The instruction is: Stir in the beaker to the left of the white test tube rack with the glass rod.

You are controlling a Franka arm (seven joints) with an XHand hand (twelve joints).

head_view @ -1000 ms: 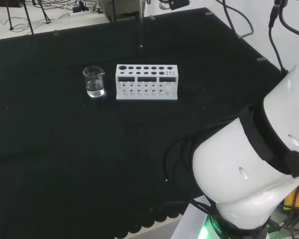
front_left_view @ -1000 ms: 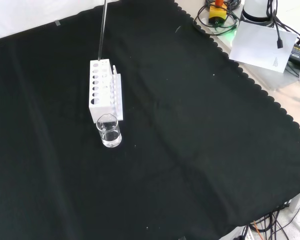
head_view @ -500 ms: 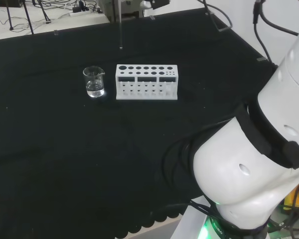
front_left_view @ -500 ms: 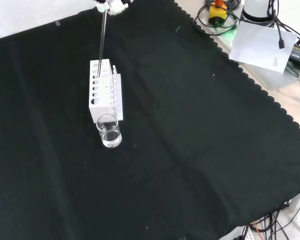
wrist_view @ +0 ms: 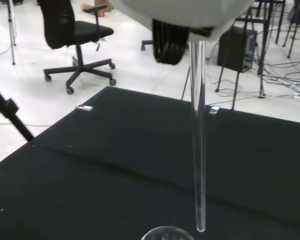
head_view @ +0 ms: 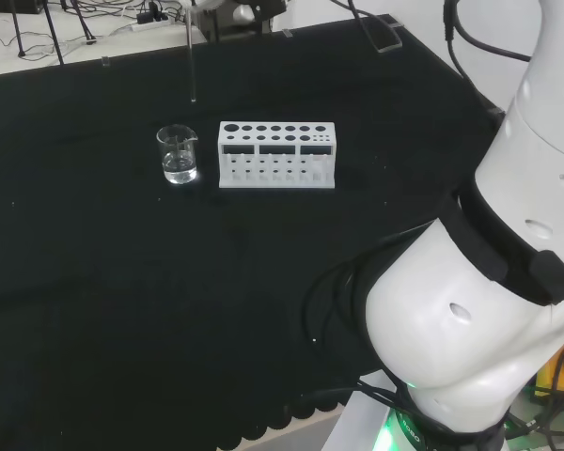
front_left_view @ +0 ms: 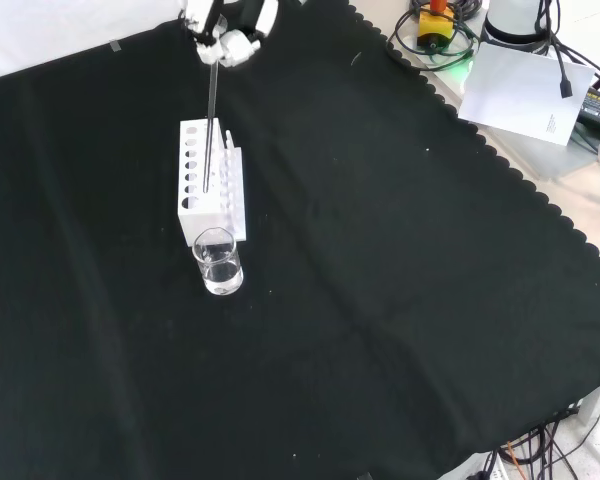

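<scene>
Since the earlier frames the glass rod (head_view: 191, 58) has travelled leftward in the head view, from beyond the middle of the white test tube rack (head_view: 277, 155) to a spot above and beyond the beaker (head_view: 178, 154), and in the front view the hand (front_left_view: 227, 25) has come further in from the top edge. That hand has its fingers curled round the top of the rod, which hangs straight down from it, clear of everything below. In the front view the rod's lower end overlaps the rack, while in the head view its tip hangs above the cloth (head_view: 122, 282) just beyond the beaker and slightly to its right. The wrist view looks down along the rod (wrist_view: 198, 140), whose tip sits close beside the beaker's rim (wrist_view: 167, 233), with no contact visible between them. The beaker stands upright on the cloth immediately left of the rack in the head view, nearer the camera than the rack in the front view, and holds a shallow layer of clear liquid. The rack stands upright with its rows of round holes facing up.
</scene>
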